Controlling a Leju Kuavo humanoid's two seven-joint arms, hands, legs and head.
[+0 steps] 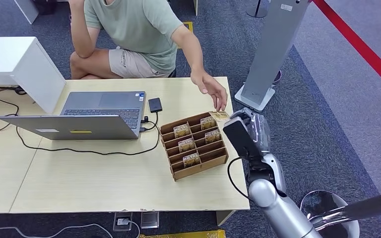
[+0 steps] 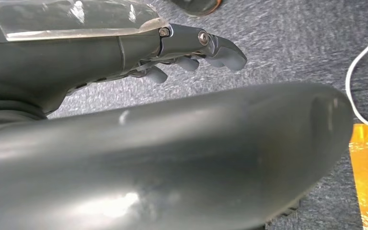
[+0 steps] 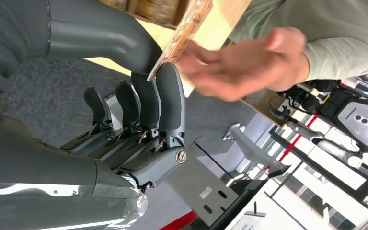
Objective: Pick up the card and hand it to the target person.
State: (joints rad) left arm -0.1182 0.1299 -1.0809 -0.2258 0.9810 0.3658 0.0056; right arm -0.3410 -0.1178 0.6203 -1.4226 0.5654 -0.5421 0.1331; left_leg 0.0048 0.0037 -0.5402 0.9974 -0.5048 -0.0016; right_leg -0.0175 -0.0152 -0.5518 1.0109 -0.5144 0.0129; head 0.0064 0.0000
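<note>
Now my right hand [image 3: 139,115] pinches the thin yellow patterned card [image 3: 184,33] btwn thumb and fingers, just beside the person's open hand [image 3: 242,64], past the brown wooden slotted rack [image 1: 194,145]. Hold steady, release once they grip.

Silver right arm [image 1: 278,203] with black cable, lower right; dark grey right hand [image 3: 139,120], screw-pinned fingers [image 3: 171,103], clear wrist cover.

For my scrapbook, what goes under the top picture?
Robot's right hand holds a card out beside the wooden rack while a seated person's hand reaches for it.
</note>
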